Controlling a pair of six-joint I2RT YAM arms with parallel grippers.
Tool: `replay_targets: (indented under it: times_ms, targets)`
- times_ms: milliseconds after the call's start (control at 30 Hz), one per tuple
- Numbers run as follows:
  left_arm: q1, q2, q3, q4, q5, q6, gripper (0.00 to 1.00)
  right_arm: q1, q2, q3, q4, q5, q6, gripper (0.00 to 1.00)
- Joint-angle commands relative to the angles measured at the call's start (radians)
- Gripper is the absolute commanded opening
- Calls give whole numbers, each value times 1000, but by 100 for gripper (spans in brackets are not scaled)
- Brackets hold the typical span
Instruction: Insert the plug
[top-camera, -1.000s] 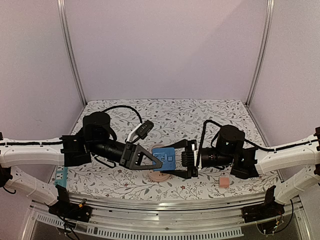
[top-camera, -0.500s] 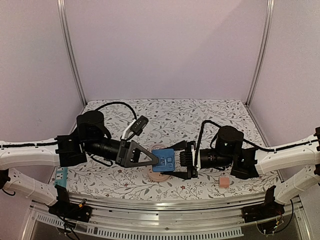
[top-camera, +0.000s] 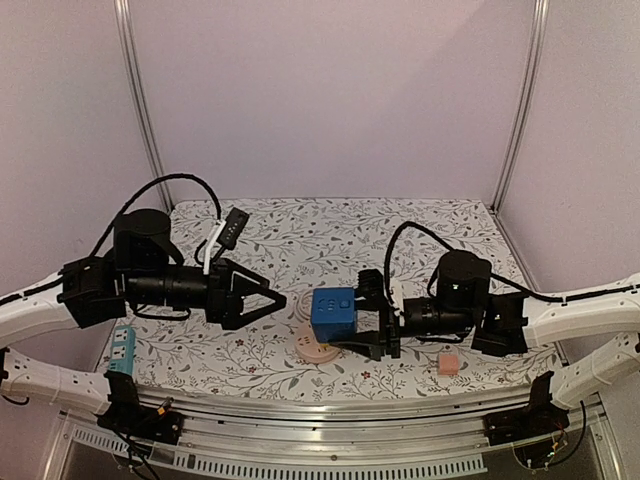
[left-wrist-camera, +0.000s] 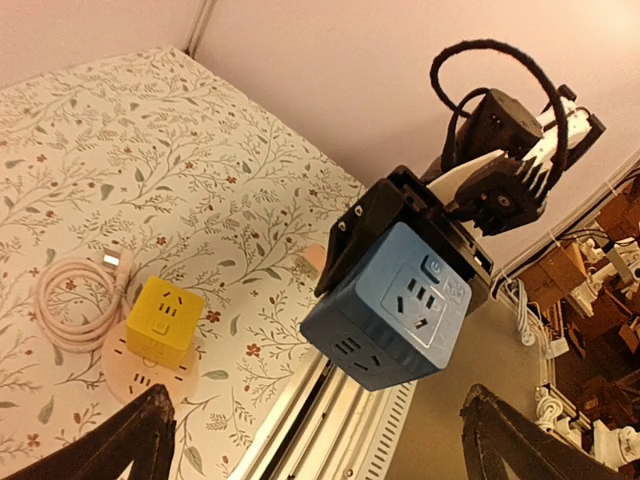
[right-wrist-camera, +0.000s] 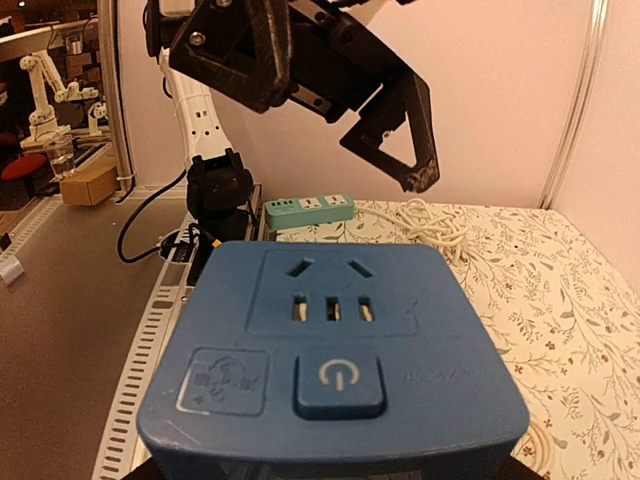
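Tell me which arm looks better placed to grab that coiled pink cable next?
Left, probably. The left hand is open and empty, and its wrist camera looks down on the coiled cable beside the yellow cube. The right hand is shut on the blue socket cube, so it is busy.

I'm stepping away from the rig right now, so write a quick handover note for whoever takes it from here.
Left tool: open, empty, apart from the blue socket cube.
Right tool: shut on that cube, held off the table, a socket face toward the left tool.
On the table: yellow cube on a round base, coiled cable beside it.
Done: socket cube lifted. No plug in the sockets that show.
Left: take the plug, insert it.
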Motion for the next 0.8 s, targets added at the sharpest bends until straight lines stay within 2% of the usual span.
replay_targets:
  times_ms: [0, 67, 267, 367, 433, 567, 767]
  targets:
    - [11, -54, -20, -7, -121, 143, 100, -2, 27, 65, -85, -42, 320, 0]
    - [12, -48, 0, -11, -92, 173, 100, -2, 46, 83, -108, -126, 413, 0]
    - [3, 46, 102, -60, 16, 231, 99, 1, 61, 109, -171, -323, 506, 0]
    - [-1, 107, 152, -87, 48, 255, 99, 15, 40, 101, -207, -285, 489, 0]
    - [-4, 160, 189, -109, 137, 278, 99, 23, 23, 90, -214, -269, 466, 0]
    - [-43, 284, 332, -247, 243, 353, 96, 39, 24, 118, -275, -201, 430, 0]
    - [-127, 412, 475, -463, 216, 470, 99, 57, 38, 128, -292, -198, 385, 0]
